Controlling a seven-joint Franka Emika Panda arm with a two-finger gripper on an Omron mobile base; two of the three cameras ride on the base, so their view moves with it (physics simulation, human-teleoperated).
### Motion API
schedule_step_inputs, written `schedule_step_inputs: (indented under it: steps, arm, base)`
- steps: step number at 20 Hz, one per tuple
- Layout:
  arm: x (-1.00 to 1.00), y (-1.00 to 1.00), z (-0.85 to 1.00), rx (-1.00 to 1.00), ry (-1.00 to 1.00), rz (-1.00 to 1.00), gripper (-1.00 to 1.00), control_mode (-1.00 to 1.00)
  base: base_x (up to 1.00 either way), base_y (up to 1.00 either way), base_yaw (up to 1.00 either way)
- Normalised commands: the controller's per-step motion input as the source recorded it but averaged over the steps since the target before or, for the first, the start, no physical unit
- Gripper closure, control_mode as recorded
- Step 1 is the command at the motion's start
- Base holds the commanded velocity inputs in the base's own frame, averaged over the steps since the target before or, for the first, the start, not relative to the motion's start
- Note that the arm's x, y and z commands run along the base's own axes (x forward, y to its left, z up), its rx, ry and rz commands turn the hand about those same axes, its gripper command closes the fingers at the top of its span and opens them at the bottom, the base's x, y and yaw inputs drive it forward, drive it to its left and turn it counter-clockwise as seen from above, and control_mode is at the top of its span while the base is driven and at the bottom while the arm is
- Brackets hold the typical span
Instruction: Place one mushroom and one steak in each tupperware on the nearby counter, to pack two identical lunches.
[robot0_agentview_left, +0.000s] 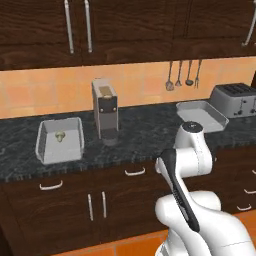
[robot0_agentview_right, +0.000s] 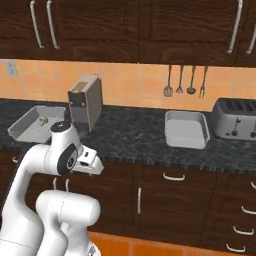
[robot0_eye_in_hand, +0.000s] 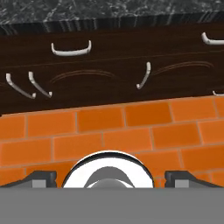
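Now my tool (robot0_eye_in_hand: 111, 177) hangs at the frame's bottom, jaws spread wide, empty, over orange floor tiles (robot0_eye_in_hand: 109, 131). Beyond, the worktop (robot0_agentview_left: 140, 135) crosses at the top edge; in the base views, left tupperware (robot0_agentview_left: 60, 141) holds a mushroom (robot0_agentview_left: 60, 135), right tupperware (robot0_agentview_left: 202, 116) further along.

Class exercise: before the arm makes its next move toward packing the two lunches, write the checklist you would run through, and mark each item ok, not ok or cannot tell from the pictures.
1. Gripper open, holding nothing: ok.
2. Left tupperware on the counter: ok.
3. Mushroom in left tupperware: ok.
4. Steak in left tupperware: not ok, none seen.
5. Right tupperware filled: not ok, it looks empty.
6. Where the remaining food lies: cannot tell.
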Motion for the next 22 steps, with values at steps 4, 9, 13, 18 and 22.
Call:
schedule_step_inputs:
  steps: [4,9,13,18,22]
  arm:
    - [0.00,0.00,0.00,0.00,0.00,0.00,-1.00,1.00]
    - [0.00,0.00,0.00,0.00,0.00,0.00,-1.00,1.00]
    - [0.00,0.00,0.00,0.00,0.00,0.00,-1.00,1.00]
    - [0.00,0.00,0.00,0.00,0.00,0.00,-1.00,1.00]
    - [0.00,0.00,0.00,0.00,0.00,0.00,-1.00,1.00]
  base:
    - [-0.07,-1.00,-0.01]
    - [-0.62,-1.00,-0.12]
    - [-0.59,-1.00,-0.17]
    - [0.02,-1.00,-0.02]
    - [0.00,-1.00,0.00]
